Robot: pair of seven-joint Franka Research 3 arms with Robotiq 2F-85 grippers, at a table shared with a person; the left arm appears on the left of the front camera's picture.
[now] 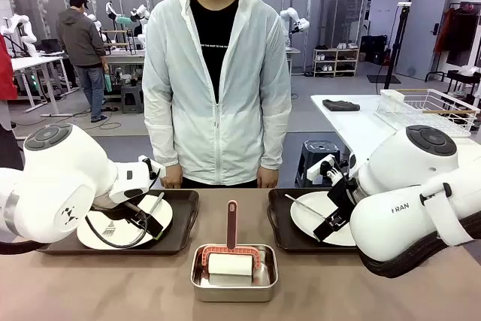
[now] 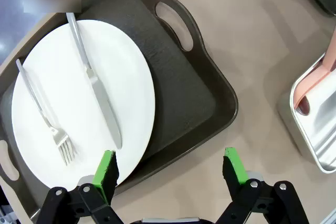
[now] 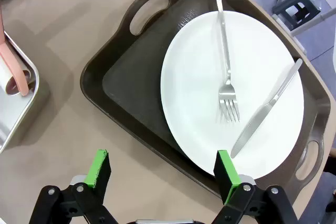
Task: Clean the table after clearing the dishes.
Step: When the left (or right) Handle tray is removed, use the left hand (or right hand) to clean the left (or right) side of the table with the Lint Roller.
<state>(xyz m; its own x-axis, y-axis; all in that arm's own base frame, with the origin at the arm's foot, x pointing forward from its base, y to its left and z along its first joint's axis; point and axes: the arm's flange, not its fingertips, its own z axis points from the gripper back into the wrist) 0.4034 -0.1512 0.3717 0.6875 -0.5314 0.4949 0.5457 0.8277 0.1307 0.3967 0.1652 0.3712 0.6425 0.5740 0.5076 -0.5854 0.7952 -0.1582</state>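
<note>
Two trays flanking pan, long axes parallel to pan's; each: one plate, fork, knife. Jaws apart on left gripper, right gripper.

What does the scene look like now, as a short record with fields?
left pincer: open, empty, over left tray edge
right pincer: open, empty, over right tray edge
left plate, right plate: on trays, fork and knife on each, uncleared
pan: centre of table, holds roller
person: standing at far side
</note>
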